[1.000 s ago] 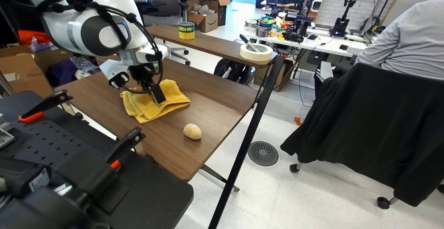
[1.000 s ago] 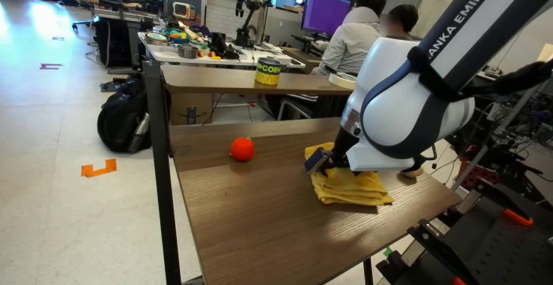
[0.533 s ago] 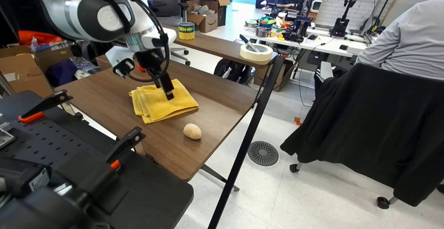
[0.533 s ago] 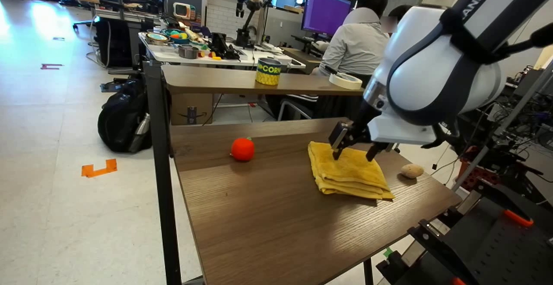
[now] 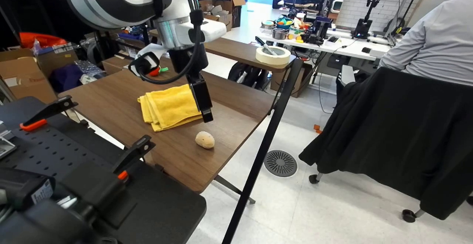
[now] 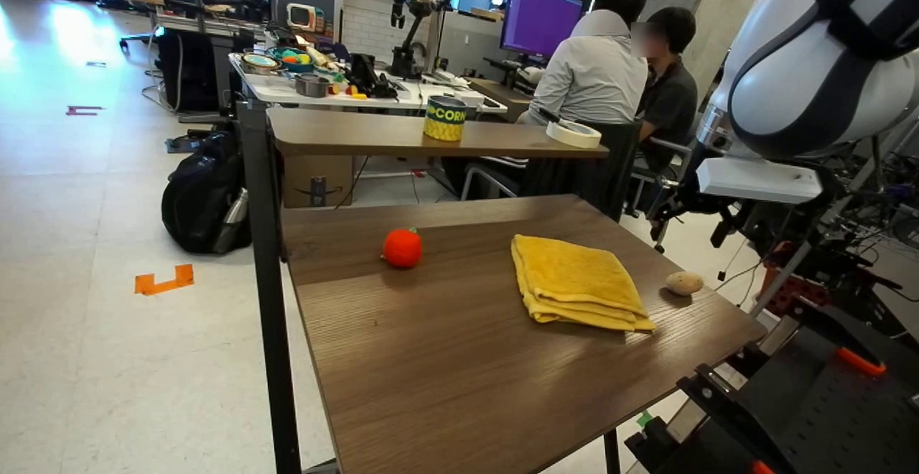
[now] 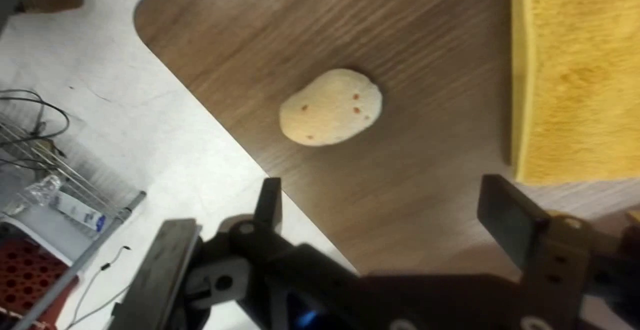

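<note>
My gripper (image 7: 382, 185) stands wide open above the table, with nothing between its fingers. In the wrist view a pale, potato-like object (image 7: 330, 107) with small brown spots lies beyond the fingertips, apart from them. It rests near the table's edge in both exterior views (image 5: 204, 139). A folded yellow cloth (image 6: 578, 284) lies flat beside it; the right finger (image 7: 510, 220) shows close to the cloth's corner in the wrist view, not visibly touching. An orange-red round object (image 6: 403, 248) with a green stem sits farther off and is partly hidden by the arm in an exterior view (image 5: 154, 72).
A raised shelf (image 6: 344, 129) along the table carries a corn can (image 6: 445, 118) and a tape roll (image 5: 272, 56) with a marker in it. A dark post (image 5: 264, 144) stands at the table's side. A black cart with clamps (image 5: 135, 153) adjoins the table. People sit behind.
My gripper has risen off the yellow cloth and moved across toward the potato-like object. The cloth shifted slightly as the gripper left, then stayed put. The other objects have not moved.
</note>
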Controlling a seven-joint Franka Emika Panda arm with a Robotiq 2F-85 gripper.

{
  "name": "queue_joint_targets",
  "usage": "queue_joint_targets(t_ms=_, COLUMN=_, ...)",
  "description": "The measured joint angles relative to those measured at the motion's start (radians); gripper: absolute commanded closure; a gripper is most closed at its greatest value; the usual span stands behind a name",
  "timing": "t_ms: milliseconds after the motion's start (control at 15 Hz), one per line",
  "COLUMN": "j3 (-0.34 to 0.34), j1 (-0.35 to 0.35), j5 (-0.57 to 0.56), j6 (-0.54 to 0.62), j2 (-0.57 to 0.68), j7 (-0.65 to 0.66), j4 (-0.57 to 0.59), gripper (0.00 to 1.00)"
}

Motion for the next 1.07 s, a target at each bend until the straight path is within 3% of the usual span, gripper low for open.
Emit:
queue_joint_targets(t_ms=67, j3=0.003, j1=-0.006, j5=-0.007, j6=-0.026, j2=0.006, j7=0.007, j4=0.0, gripper=0.0)
queue_joint_targets(t_ms=200, j3=0.073, j1=-0.06, j5=0.004, j6=0.002, j2=0.025, j7=0.014, j4=0.0, gripper=0.0)
queue_joint_targets(t_ms=400, j3=0.207, j1=-0.158, j5=0.075, j6=0.23, j2=0.086, j7=0.025, j4=0.002, gripper=0.0)
queue_joint_targets(t_ms=600, j3=0.294, j1=-0.223, j5=0.151, j6=0.422, j2=0.162, j7=0.024, j4=0.01, gripper=0.0)
queue_joint_targets(t_ms=1067, j3=0.319, j1=-0.257, j5=0.218, j6=0.511, j2=0.184, j7=-0.002, j4=0.012, gripper=0.0)
